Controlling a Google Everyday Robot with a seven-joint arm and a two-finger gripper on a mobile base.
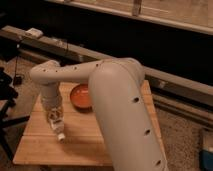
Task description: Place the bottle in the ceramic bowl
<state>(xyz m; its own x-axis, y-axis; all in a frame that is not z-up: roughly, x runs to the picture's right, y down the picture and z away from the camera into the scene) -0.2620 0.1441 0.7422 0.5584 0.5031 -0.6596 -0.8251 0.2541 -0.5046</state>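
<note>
The cream, perforated robot arm (120,100) reaches over the light wooden tabletop (95,142). The gripper (55,121) hangs above the tabletop's left half, fingers closed narrow — tilted, white fingertips lowest, well above the wood. The small round orange ceramic bowl (80,97) stands near the back edge — apart from the gripper, partly hidden by the arm.

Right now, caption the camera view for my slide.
Gripper well above the wooden table's left side, shut; ceramic bowl sits nearby.
</note>
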